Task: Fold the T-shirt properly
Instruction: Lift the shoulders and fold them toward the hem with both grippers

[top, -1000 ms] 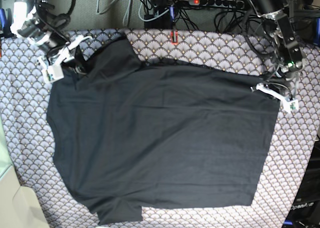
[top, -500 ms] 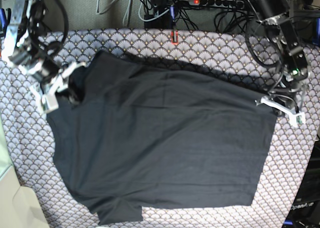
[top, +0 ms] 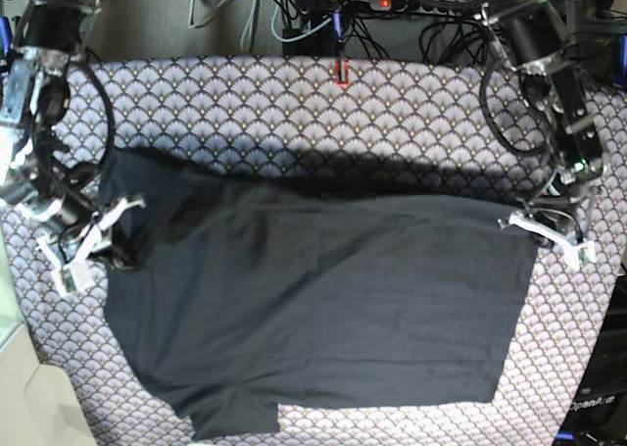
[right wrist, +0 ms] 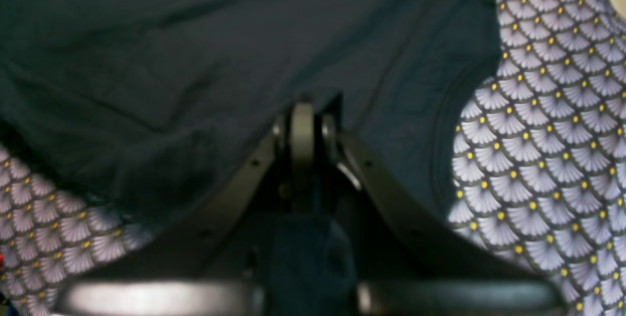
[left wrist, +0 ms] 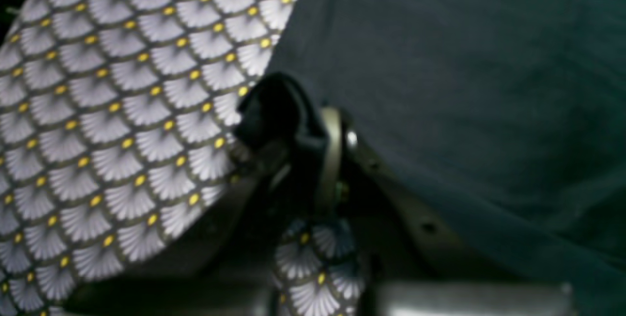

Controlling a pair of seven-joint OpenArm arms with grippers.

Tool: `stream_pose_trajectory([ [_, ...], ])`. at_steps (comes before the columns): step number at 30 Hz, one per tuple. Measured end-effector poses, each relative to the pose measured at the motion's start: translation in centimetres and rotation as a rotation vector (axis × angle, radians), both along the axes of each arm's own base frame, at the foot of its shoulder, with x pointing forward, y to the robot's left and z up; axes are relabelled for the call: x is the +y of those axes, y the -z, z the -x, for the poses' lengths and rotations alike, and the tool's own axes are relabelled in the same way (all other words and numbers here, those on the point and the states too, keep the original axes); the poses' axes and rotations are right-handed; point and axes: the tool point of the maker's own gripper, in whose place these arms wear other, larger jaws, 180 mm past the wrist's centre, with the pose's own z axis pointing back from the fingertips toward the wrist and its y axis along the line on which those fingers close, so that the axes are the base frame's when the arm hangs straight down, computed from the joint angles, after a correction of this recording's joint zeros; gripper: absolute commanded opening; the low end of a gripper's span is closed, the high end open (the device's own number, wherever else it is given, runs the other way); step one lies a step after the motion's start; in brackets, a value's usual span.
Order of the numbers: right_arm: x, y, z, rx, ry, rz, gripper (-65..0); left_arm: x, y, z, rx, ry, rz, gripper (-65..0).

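Scallop-patterned tablecloth covered the whole table in the base view, with cables and a power strip along the far edge. The T-shirt lay spread across the middle and near part of the cloth, its far edge lifted and casting a dark shadow on the pattern behind it. My right gripper sat at the shirt's left edge, and my left gripper at its far right corner.

From my left wrist camera, the left gripper was pressed together on a bunched fold of the T-shirt, pinching its edge. The dark fabric filled the right of that view and the tablecloth the left. The picture was blurred.

From my right wrist camera, the right gripper was likewise pressed together on the T-shirt, with fabric caught between the jaws and hanging down behind them. The tablecloth showed on the right and in the lower left corner.
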Motion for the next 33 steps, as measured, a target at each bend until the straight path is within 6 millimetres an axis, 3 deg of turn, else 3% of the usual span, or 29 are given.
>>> stream_pose_trajectory([
  [4, 0.7, 1.0, -1.4, 0.035, -0.028, -0.006, -65.0, 0.8, 0.7, -0.8, 0.031, -0.011, 0.016, -65.0],
  [7, 1.3, 0.7, -2.6, 0.026, -0.048, -0.016, -65.0, 1.2, 0.7, -2.2, 0.023, -0.019, 0.036, -65.0],
  [12, 2.5, 0.4, -4.4, 0.030, -0.082, -0.022, -65.0, 1.5, 1.4, -2.7, 0.046, -0.021, 0.049, -65.0],
  [17, 3.3, 0.1, -6.4, 0.033, -0.107, -0.021, -65.0, 1.6, -0.2, -4.2, 0.005, -0.021, 0.047, -65.0],
  [20, 4.0, 0.0, -7.6, 0.026, -0.125, -0.039, -65.0, 1.5, -0.1, -4.1, 0.009, -0.020, 0.050, -65.0],
  [30, 2.8, 1.5, -10.3, 0.047, -0.089, 0.042, -65.0, 1.2, 0.6, -3.6, 0.025, -0.018, 0.054, -65.0],
  [33, 2.6, 0.4, -11.3, 0.011, -0.082, 0.045, -65.0, 1.2, 0.9, -3.3, 0.031, -0.018, 0.052, -65.0],
])
